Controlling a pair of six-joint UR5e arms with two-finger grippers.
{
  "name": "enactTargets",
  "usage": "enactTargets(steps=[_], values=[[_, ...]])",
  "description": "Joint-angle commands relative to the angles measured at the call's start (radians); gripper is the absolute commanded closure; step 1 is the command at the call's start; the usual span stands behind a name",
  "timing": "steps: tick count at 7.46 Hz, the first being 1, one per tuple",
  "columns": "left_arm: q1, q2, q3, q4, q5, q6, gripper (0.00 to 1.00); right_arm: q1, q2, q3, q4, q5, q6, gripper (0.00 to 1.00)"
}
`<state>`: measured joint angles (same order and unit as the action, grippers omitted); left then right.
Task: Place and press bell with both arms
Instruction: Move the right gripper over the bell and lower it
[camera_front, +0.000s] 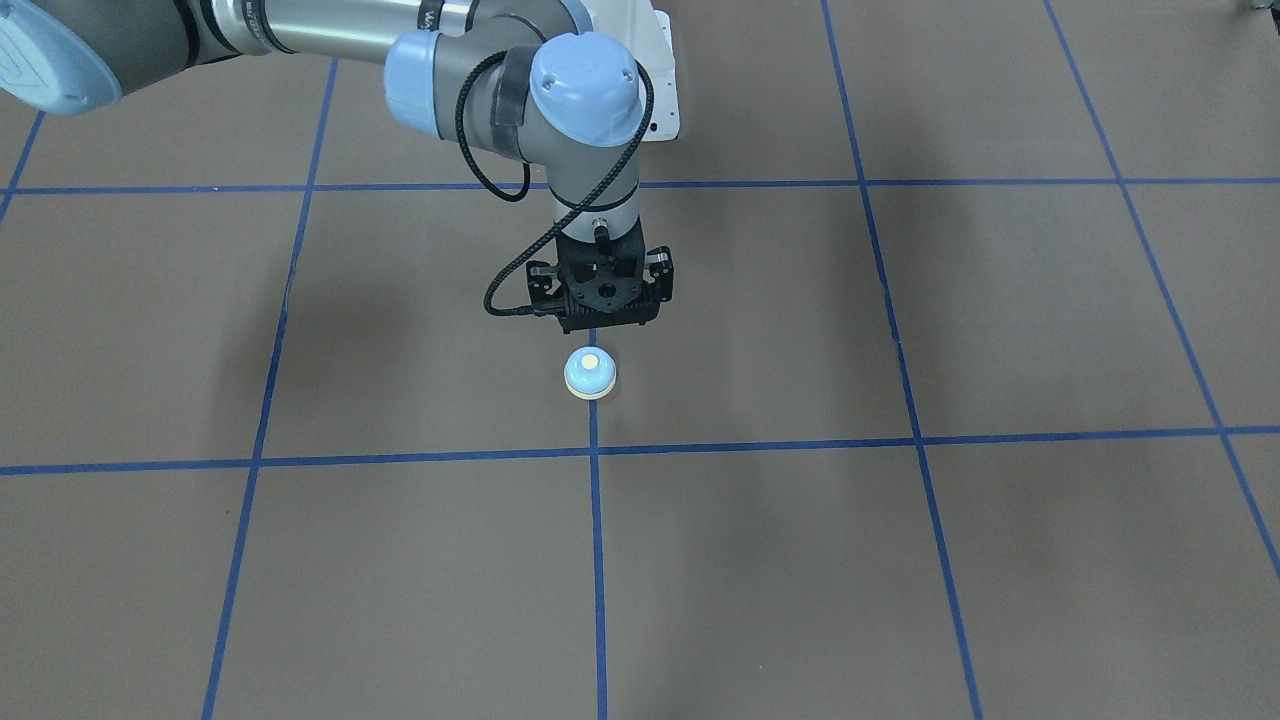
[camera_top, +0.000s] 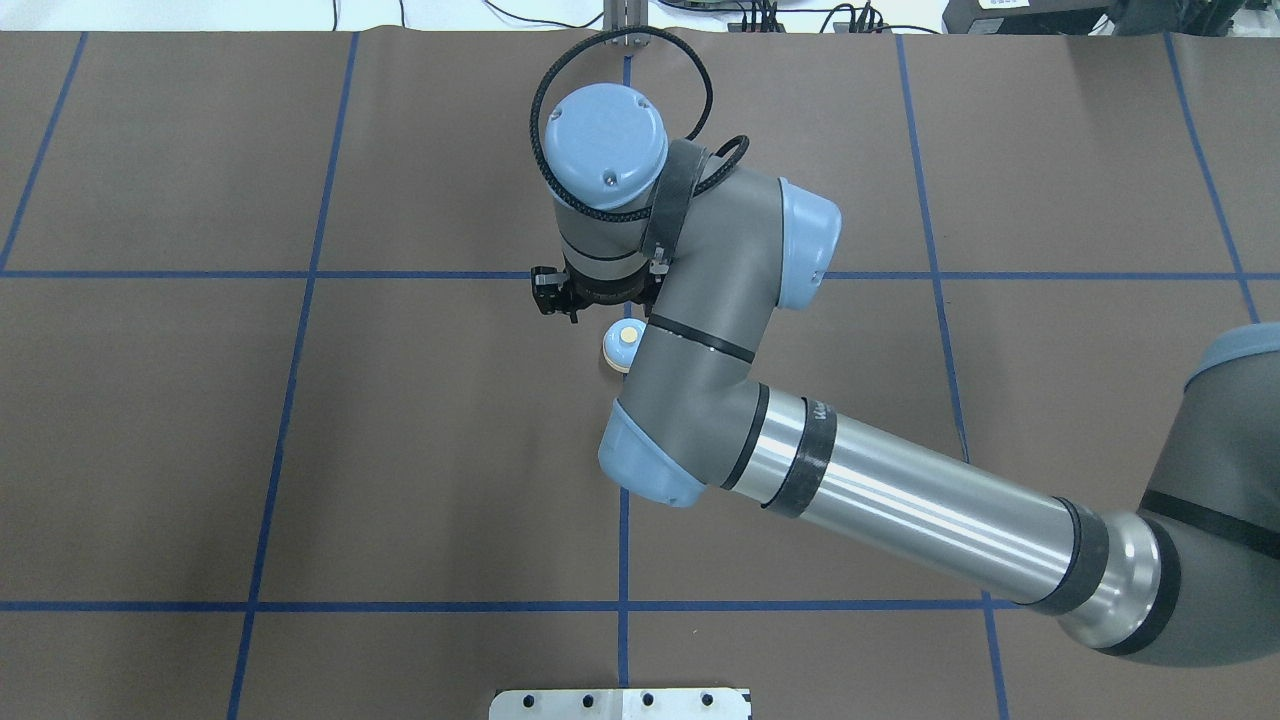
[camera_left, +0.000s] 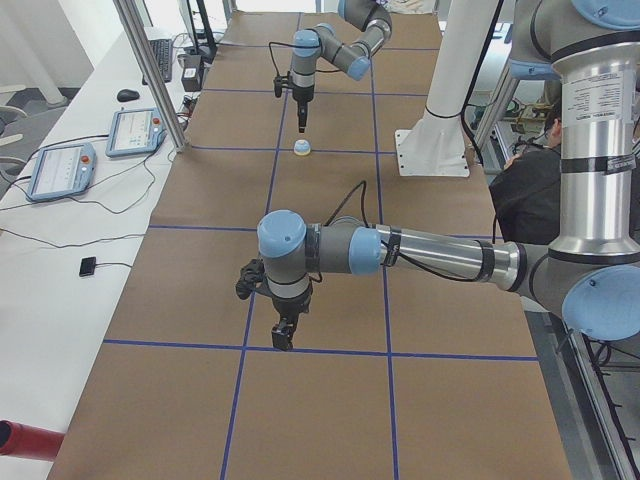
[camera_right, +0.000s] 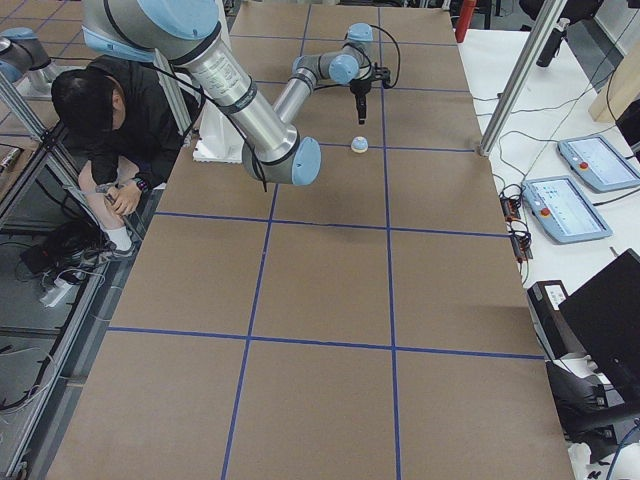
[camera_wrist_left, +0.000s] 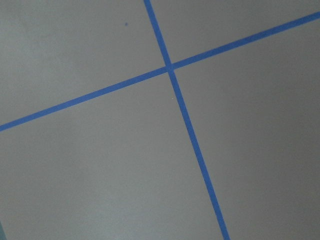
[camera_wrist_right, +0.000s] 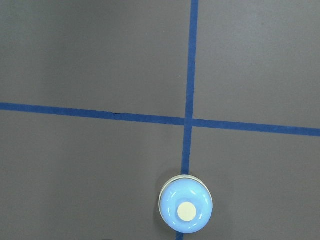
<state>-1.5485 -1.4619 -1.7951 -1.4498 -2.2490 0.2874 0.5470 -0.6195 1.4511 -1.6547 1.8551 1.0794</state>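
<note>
Brown taped bench (camera_front: 900, 560): bell (camera_front: 590, 374) sits free, right end effector (camera_left: 303, 125) above it still wide open; left end effector (camera_left: 284, 338), can't tell.

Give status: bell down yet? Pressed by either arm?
Done: the small light-blue dome-shaped call bell stands upright on the brown table, free of both grippers. In hand: the right gripper hangs above it with a gap, likely lining up a press. Remaining: contact with the cream button; the left gripper sits far along the table from the bell.
</note>
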Motion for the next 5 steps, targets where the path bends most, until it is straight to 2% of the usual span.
enactTargets(steps=[1, 2, 4, 5], values=[[-0.004, 0.009, 0.022, -0.011, -0.017, 0.004, 0.0, -0.027, -0.017, -0.018, 0.01, -0.023, -0.013, 1.0], [-0.004, 0.009, 0.023, -0.011, -0.017, 0.006, 0.0, -0.028, -0.019, -0.018, 0.012, -0.023, -0.015, 1.0], [-0.004, 0.009, 0.023, -0.02, -0.035, 0.004, 0.0, -0.027, -0.054, -0.027, 0.105, -0.023, -0.016, 1.0], [-0.005, 0.011, 0.039, -0.024, -0.107, 0.004, 0.0, -0.027, -0.054, -0.05, 0.11, -0.025, -0.016, 1.0]])
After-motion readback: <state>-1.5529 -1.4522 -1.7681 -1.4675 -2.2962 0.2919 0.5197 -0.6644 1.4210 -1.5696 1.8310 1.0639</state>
